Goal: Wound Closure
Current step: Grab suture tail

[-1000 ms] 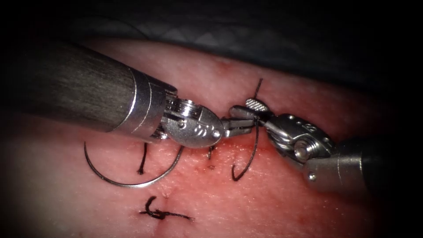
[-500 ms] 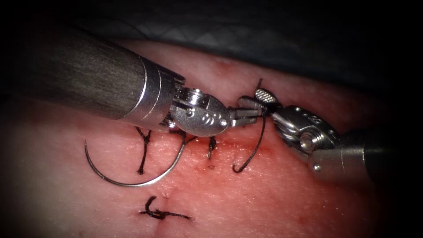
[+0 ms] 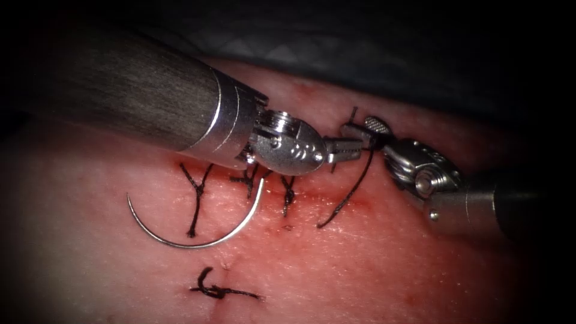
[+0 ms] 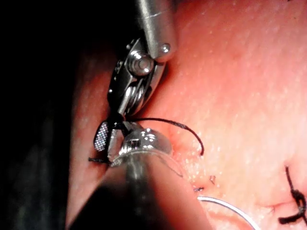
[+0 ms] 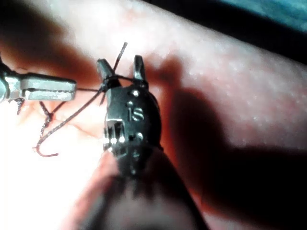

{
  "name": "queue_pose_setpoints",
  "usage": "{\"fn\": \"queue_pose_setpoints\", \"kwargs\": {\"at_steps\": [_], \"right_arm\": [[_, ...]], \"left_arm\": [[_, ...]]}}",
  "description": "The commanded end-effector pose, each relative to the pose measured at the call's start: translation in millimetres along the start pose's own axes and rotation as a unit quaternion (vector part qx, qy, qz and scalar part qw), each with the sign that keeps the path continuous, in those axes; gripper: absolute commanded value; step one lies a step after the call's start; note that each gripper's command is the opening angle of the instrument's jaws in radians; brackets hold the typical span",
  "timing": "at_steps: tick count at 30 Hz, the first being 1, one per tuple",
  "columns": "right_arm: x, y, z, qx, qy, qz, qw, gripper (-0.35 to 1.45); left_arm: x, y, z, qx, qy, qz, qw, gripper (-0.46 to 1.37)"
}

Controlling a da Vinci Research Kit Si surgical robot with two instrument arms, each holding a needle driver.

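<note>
Endoscope view: the left arm's tool (image 3: 351, 150) lies across the tissue (image 3: 390, 270) with its jaws together, clamped on a short stretch of thread (image 3: 351, 189) that runs straight to the right arm's tool (image 3: 366, 129). The right tool's jaws stand apart with the thread passing between them; one short end rises above these jaws, and the longer free tail hangs below them and ends in a small hook on the tissue. The curved needle (image 3: 198, 237) lies loose on the tissue below the left tool's wrist, held by neither tool and not in the tissue; its upper end reaches close under the wrist. Knotted stitches (image 3: 288, 195) sit along the cut (image 3: 312, 195) just beneath the left tool, and a separate knotted stitch lies well below the needle. Red fluid (image 3: 336, 240) stains the tissue below both tools.

Right wrist view: the right tool's jaws (image 5: 120, 69) stand spread, thread (image 5: 72, 120) crossing between them to the left tool's closed jaws (image 5: 48, 88).
</note>
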Motion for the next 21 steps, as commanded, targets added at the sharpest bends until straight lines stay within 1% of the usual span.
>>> {"fn": "queue_pose_setpoints", "kwargs": {"at_steps": [1, 7, 15, 21], "right_arm": [[0.0, 0.0, 0.1, 0.006, 0.001, -0.001, 1.0, 1.21], [0.3, -0.2, 1.1, 0.005, 0.003, 0.0, 1.0, 1.21], [-0.3, -1.3, 2.3, 0.021, -0.014, 0.002, 1.0, 1.18], [0.0, -2.0, 1.9, 0.019, -0.017, 0.004, 1.0, 1.17]], "left_arm": [[0.0, 0.0, 0.0, -0.005, 0.0, 0.001, 1.0, -0.35], [0.0, 0.0, -0.1, -0.006, 0.001, 0.001, 1.0, -0.35], [-0.1, 0.0, -0.1, -0.006, 0.001, 0.002, 1.0, -0.35], [-0.3, 0.2, -0.4, -0.007, 0.002, 0.003, 1.0, -0.35]]}}
